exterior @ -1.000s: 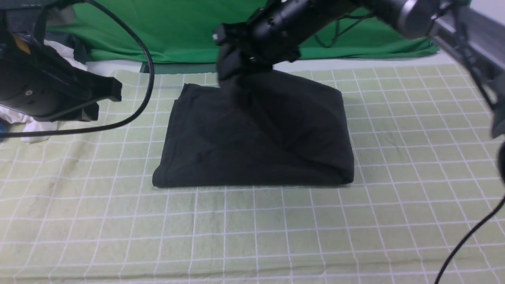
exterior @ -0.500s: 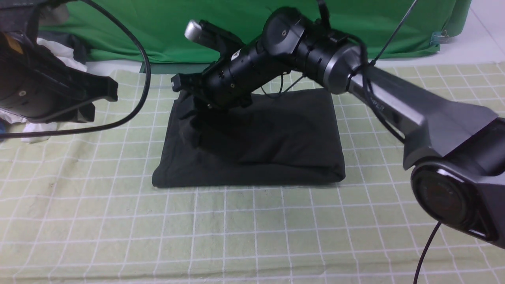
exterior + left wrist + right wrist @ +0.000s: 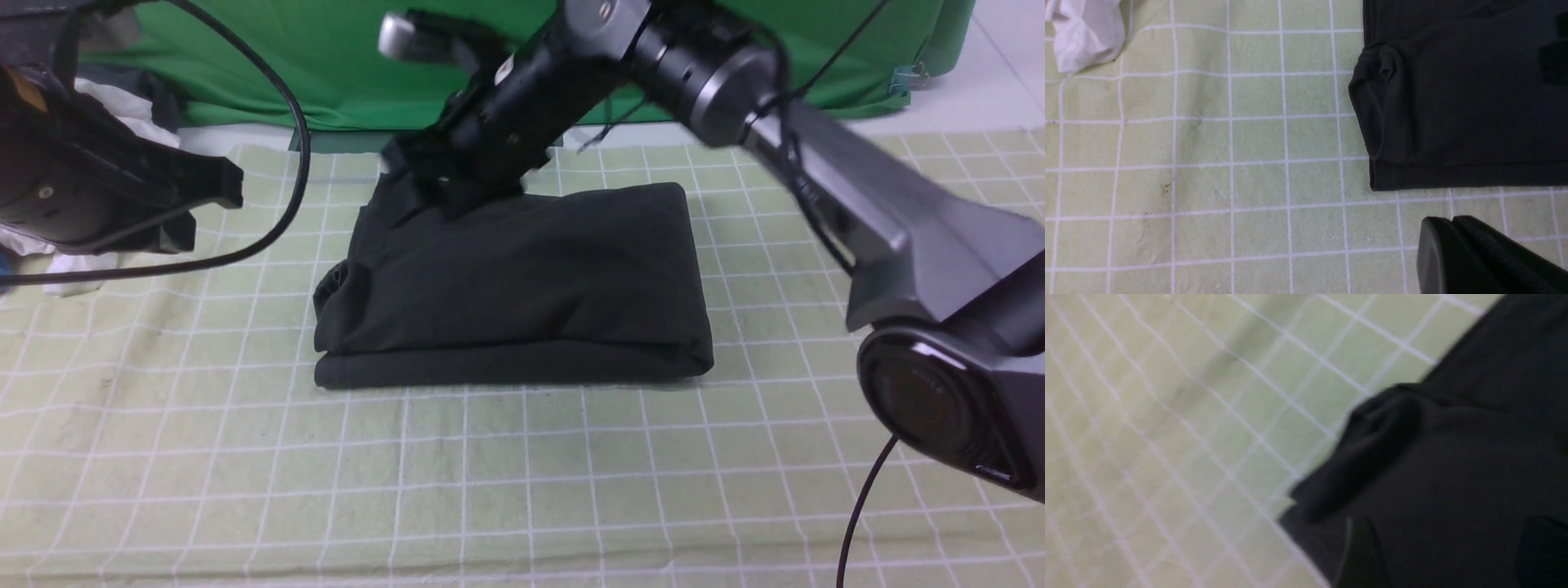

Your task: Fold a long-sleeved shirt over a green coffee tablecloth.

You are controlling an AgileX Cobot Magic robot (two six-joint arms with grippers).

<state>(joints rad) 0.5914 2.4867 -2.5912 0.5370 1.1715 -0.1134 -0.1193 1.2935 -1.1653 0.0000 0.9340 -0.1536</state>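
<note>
The black long-sleeved shirt lies folded into a thick rectangle in the middle of the pale green checked tablecloth; its print is hidden. My right gripper hangs over the shirt's far left corner. In the right wrist view its two fingers stand apart over the black cloth, so the right gripper is open and empty. My left gripper hovers left of the shirt. In the left wrist view the left gripper is shut and empty, high above the bare tablecloth to the left of the shirt.
A crumpled white garment lies at the tablecloth's left edge under my left arm. A deep-green backdrop hangs behind the table. A black cable loops from the left arm; another cable hangs at the right.
My right gripper carried the lifted shirt layer leftward, laid it onto the left half and let go. The shirt now lies flat, one fold thicker. The left arm has not moved.
</note>
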